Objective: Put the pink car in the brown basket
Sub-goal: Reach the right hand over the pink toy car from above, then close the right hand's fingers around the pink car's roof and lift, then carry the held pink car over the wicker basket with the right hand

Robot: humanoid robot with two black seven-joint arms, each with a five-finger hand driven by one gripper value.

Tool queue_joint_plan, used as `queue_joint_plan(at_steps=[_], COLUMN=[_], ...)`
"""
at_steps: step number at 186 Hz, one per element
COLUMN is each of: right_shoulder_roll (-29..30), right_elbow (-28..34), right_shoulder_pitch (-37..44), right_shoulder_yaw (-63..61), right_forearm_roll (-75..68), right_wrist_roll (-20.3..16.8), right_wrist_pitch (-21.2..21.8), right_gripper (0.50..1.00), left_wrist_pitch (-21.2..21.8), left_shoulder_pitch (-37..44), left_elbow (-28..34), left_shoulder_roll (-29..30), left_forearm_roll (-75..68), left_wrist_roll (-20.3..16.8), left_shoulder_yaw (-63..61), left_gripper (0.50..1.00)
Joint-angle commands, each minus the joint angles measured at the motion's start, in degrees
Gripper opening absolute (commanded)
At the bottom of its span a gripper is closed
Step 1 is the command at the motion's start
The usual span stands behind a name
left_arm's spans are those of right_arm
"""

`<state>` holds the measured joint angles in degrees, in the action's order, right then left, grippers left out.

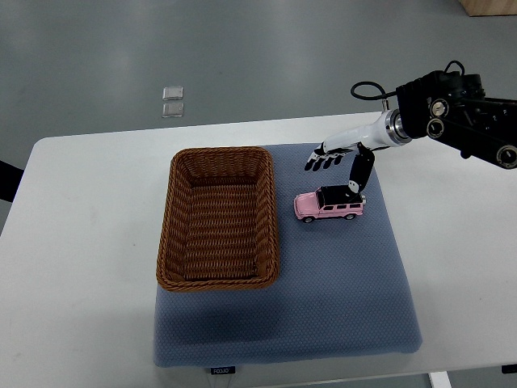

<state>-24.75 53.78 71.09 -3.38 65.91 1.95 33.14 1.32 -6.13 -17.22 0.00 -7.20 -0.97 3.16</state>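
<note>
The right hand (343, 166) is poised over the pink car (329, 204), fingers (321, 162) spread, nothing gripped. If clipped off-centre, the car could be rolled from the brown basket (220, 218).

A blue mat (323, 315) covers the white table (81, 242); two small clear squares (173, 101) lie on the floor.

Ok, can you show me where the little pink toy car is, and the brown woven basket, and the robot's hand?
pink toy car (329, 205), top view, on its pink side door
brown woven basket (275, 217), top view, on its right rim
right hand (333, 159), top view, on the middle of the hand
</note>
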Motion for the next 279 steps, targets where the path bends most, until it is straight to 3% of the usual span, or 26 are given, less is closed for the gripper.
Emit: queue_joint_plan(at_steps=[1, 69, 111, 139, 152, 165, 171, 210, 248, 279], right_shoulder_roll=[-0.21, 0.32, 1.11, 2.08, 2.16, 2.16, 2.08, 0.58, -5.48, -4.61], right_elbow=[0.01, -0.26, -0.87, -1.93, -2.19, -2.36, -2.45, -2.54, -0.08, 0.36], right_shoulder_pitch=[-2.18, -8.25, -9.65, -10.27, -10.80, -10.80, -10.80, -9.83, -1.92, 3.35], right_shoulder_yaw=[-1.63, -3.57, -3.57, -3.39, -3.13, -3.13, -3.13, -3.57, -3.92, -3.92], right_forearm_roll=[0.01, 0.27, 0.36, 0.71, 0.89, 1.06, 1.15, 0.98, -0.43, -2.36], right_wrist_roll=[-0.02, 0.16, 0.25, 0.51, 0.69, 0.78, 0.78, 0.95, 1.39, 1.48], right_wrist_pitch=[-0.45, -6.69, -8.97, -9.68, -10.47, -10.73, -10.73, -10.47, -6.51, -5.11], right_gripper=[0.903, 0.901, 0.862, 0.748, 0.664, 0.533, 0.500, 0.500, 0.500, 0.500], left_wrist_pitch=[0.00, 0.09, 0.09, 0.09, 0.00, 0.00, 0.00, 0.00, 0.00, 0.00], left_shoulder_pitch=[0.07, 0.07, 0.07, 0.07, 0.07, 0.07, 0.07, 0.07, 0.07, 0.07], left_elbow=[-0.01, 0.08, 0.17, 0.17, 0.26, 0.26, 0.26, 0.34, 0.43, 0.43], left_shoulder_roll=[0.00, 0.00, 0.00, 0.00, 0.00, 0.00, 0.00, 0.00, 0.00, 0.00], left_forearm_roll=[-0.01, -0.01, -0.01, -0.01, -0.01, -0.01, -0.01, -0.01, -0.01, -0.01], left_wrist_roll=[0.01, 0.01, 0.01, 0.01, 0.01, 0.01, 0.01, 0.01, 0.09, 0.01], left_shoulder_yaw=[0.01, -0.17, -0.17, -0.17, -0.17, -0.17, -0.17, -0.17, -0.17, -0.17], left_gripper=[1.000, 1.000, 1.000, 1.000, 1.000, 1.000, 1.000, 1.000, 1.000, 1.000])
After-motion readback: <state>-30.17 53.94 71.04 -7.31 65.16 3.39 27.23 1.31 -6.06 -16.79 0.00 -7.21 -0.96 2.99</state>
